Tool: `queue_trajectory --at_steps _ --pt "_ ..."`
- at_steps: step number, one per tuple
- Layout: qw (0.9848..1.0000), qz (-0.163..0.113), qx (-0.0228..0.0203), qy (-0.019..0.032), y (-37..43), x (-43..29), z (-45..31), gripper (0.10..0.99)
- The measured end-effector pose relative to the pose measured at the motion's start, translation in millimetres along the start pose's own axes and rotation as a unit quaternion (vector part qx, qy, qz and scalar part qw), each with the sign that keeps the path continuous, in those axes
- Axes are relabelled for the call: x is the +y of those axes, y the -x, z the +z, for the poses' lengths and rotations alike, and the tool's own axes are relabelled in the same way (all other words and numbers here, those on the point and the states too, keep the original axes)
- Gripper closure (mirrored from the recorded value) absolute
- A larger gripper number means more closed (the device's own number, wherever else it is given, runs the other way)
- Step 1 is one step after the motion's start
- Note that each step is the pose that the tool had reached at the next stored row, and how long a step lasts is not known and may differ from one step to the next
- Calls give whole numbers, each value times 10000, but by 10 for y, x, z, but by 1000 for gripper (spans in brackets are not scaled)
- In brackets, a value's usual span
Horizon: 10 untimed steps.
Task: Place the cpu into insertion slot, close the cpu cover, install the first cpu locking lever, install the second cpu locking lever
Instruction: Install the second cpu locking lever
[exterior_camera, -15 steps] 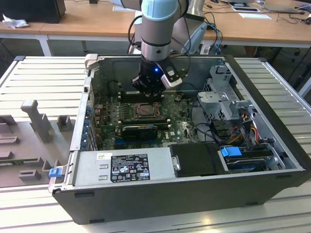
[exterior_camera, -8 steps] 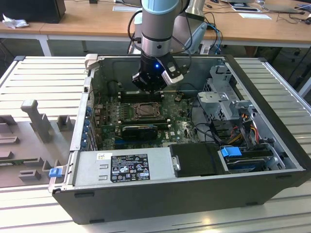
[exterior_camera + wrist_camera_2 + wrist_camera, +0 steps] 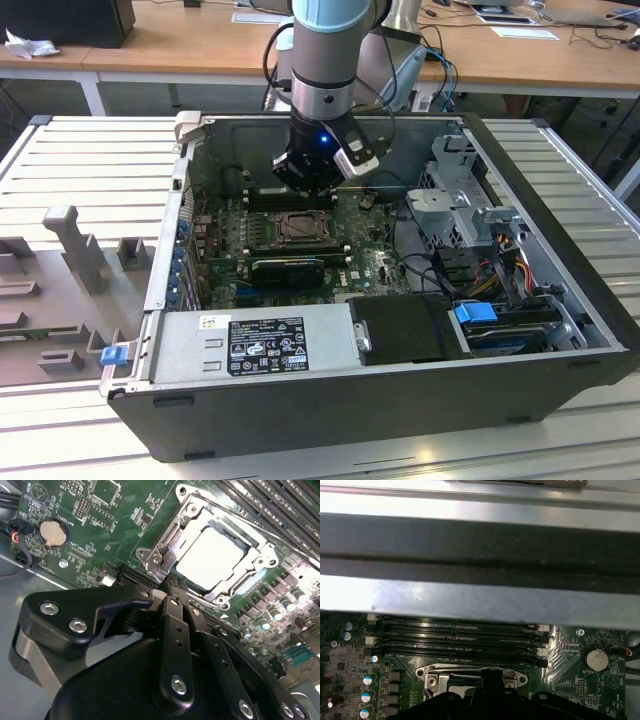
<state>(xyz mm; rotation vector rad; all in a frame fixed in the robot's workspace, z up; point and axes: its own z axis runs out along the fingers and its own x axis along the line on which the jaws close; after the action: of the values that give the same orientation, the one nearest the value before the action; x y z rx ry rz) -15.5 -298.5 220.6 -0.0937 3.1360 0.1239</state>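
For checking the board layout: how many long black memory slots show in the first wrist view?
4. The long black memory slots lie as parallel rows, side by side, between the silvery square cpu cover and the grey metal case wall, which may hide more.

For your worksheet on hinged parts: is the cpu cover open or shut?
Shut. In the second wrist view the cover lies flat on the socket, framing the cpu.
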Motion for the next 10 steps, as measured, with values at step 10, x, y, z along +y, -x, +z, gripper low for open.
queue_trajectory --at_steps 10 --pt "10000 10 -1 -5 -5 -101 -147 980"
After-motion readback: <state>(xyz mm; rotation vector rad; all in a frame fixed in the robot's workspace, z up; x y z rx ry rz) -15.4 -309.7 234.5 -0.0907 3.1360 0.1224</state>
